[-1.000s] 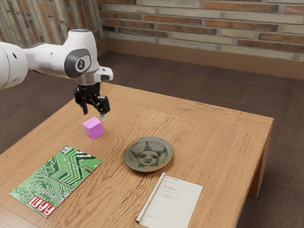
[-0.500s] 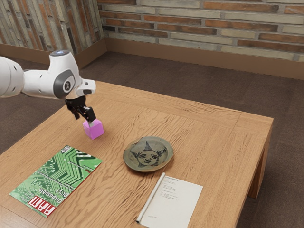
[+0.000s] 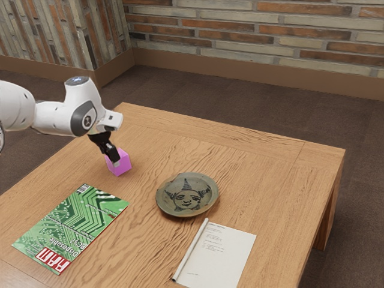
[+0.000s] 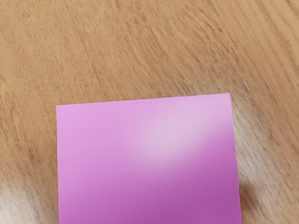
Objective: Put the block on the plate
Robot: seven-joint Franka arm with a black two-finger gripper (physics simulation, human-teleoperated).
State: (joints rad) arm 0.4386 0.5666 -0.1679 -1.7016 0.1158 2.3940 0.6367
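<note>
Low at the block, my black gripper (image 3: 108, 149) covers the block's upper left part in the exterior view; whether it holds the block cannot be made out. The pink block (image 3: 122, 166) rests on the table, and in the wrist view the block (image 4: 147, 158) is large and close beneath the hand. A round grey-green plate (image 3: 188, 208) with a dark face drawn on it lies to the block's right and nearer the camera in the exterior view, apart from it.
The wooden table (image 3: 264, 174) bears a green magazine (image 3: 75, 222) at the exterior view's lower left. A white paper booklet (image 3: 221, 258) lies just below the plate in that view. Brick walls (image 3: 252, 33) stand behind the table.
My hand has come down from above and behind the block to its upper part, moving toward the exterior view's left and then lower. The block and plate have stayed put.
</note>
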